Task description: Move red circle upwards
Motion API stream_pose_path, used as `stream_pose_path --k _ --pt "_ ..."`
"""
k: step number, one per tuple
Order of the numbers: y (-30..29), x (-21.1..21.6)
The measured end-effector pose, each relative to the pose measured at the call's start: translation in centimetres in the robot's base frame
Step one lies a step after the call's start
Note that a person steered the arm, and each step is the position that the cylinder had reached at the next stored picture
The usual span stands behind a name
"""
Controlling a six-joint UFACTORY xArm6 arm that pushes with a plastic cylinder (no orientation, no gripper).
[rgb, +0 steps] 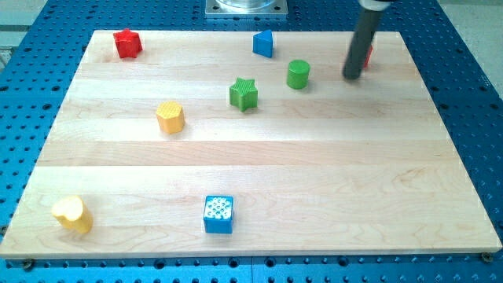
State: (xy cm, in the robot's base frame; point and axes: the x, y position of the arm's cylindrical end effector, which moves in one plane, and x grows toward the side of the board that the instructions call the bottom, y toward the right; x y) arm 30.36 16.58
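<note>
The red circle (368, 56) sits near the board's top right and is mostly hidden behind my dark rod; only a red sliver shows at the rod's right side. My tip (352, 76) rests on the board just below and to the left of that sliver, close against the block. Whether it touches the block cannot be told.
A green cylinder (298, 75) stands left of my tip, a green star (244, 93) further left. A blue block (263, 44) and a red star (126, 43) lie along the top. A yellow hexagon (170, 117), a yellow heart (72, 214) and a blue cube (218, 214) lie lower left.
</note>
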Motion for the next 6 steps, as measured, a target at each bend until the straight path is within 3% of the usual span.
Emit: stream_pose_path --k 2,4,6 --pt "5.0 -4.3" --pt "6.3 -2.2" --pt "8.4 -4.4"
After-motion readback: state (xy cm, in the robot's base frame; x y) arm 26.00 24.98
